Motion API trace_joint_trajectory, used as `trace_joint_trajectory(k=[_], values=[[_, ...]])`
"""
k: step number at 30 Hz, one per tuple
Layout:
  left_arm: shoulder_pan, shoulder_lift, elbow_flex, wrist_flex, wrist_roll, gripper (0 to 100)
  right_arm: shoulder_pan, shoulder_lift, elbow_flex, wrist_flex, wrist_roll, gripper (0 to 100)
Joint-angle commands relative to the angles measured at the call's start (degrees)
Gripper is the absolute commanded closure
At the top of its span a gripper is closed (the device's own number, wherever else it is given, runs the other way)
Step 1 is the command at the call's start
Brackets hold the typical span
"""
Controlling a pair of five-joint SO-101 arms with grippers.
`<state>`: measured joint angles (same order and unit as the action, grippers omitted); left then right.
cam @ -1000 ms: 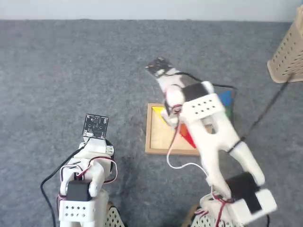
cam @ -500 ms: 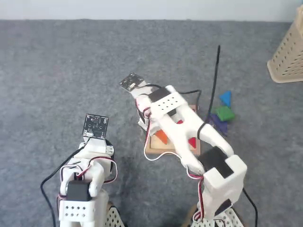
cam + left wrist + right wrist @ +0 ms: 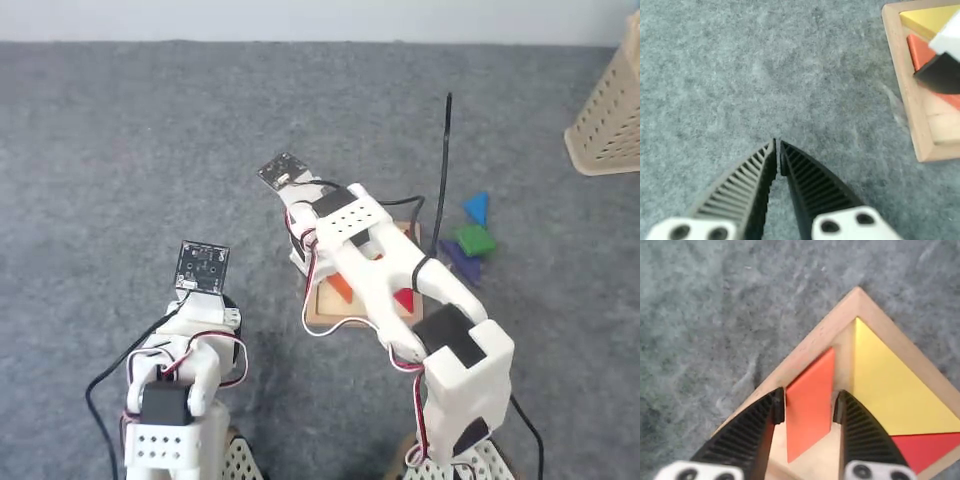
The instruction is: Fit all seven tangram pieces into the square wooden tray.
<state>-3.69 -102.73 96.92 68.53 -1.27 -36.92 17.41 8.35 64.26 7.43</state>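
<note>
Starting closest in: the left gripper (image 3: 777, 150) hangs over the grey carpet (image 3: 740, 75), fingers pressed together on nothing. Past it, the right gripper (image 3: 808, 397) is clamped on the orange piece (image 3: 812, 375), a flat slanted parallelogram inside the wooden tray (image 3: 815, 340), just beside the yellow triangle (image 3: 885, 390). Its long axis runs along the fingers, pointing toward the tray's corner. Farther off, the blue triangle (image 3: 477, 208), green piece (image 3: 473, 240) and purple piece (image 3: 460, 262) lie on the carpet outside the tray.
</note>
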Motion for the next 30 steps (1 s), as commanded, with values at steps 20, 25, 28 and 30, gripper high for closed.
trace_joint_trajectory(k=[20, 25, 28, 30], values=[[-0.26, -0.18, -0.31, 0.26, 0.53, 99, 1.71, -12.00, 14.86, -7.43, 5.63, 99.3], [-0.26, -0.18, -0.31, 0.26, 0.53, 99, 2.15, -12.18, 20.48, -7.69, 11.52, 99.3], [-0.26, -0.18, -0.31, 0.26, 0.53, 99, 4.26, -12.26, 22.68, -7.69, 12.04, 99.3], [-0.26, -0.18, -0.31, 0.26, 0.53, 99, 6.37, -12.35, 23.30, -7.69, 12.04, 99.3]])
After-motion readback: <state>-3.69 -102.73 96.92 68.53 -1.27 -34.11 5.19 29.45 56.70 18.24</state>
